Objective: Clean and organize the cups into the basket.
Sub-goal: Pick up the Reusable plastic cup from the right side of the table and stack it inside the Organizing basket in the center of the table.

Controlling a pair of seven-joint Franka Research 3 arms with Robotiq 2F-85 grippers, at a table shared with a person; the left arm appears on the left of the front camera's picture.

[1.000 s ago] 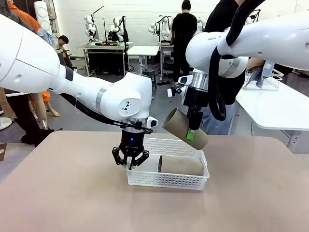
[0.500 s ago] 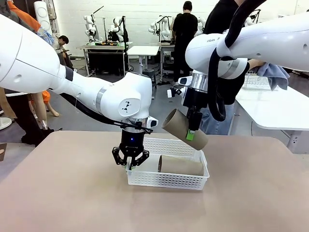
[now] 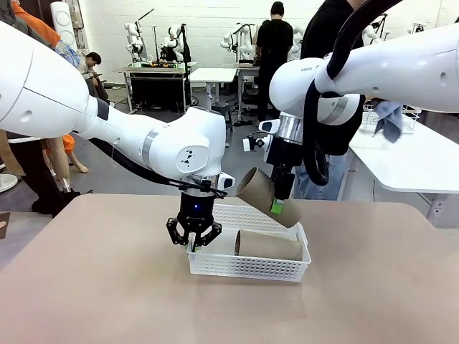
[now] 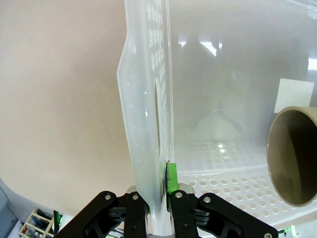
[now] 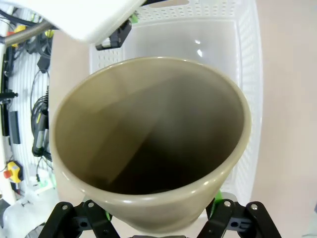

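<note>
Two taupe cups are in sight, one in the air and one already lying in the basket [image 3: 247, 274].

The right gripper [image 3: 276, 206] is clamped across the held taupe cup [image 3: 264, 195] near its base end, with a green pad showing against the cup's near side. The cup hangs tilted, its mouth higher and turned towards the left gripper [image 3: 193, 242], its base lower on the far side of the fingers. In the right wrist view the cup [image 5: 148, 148] opens straight towards the camera between that gripper's [image 5: 158, 220] black fingers [image 5: 84, 218], and the white basket [image 5: 247, 74] lies beyond and beneath it.

Directly below the right gripper, the second taupe cup [image 3: 269, 245] rests on its side on the basket floor, its open end facing the left gripper. Whether it touches the basket's far wall I cannot tell from this angle.

The left gripper points straight down at the basket's end wall, its jaws drawn together on it. The left wrist view shows the perforated wall [image 4: 143, 124] pinched between the green pads [image 4: 171, 178] of that gripper [image 4: 159, 186]. The second taupe cup's mouth [image 4: 294, 153] sits off to one side of the fingers, inside the basket.

The basket stands on the beige table [image 3: 107, 287], which spreads out on all sides of both tools.
</note>
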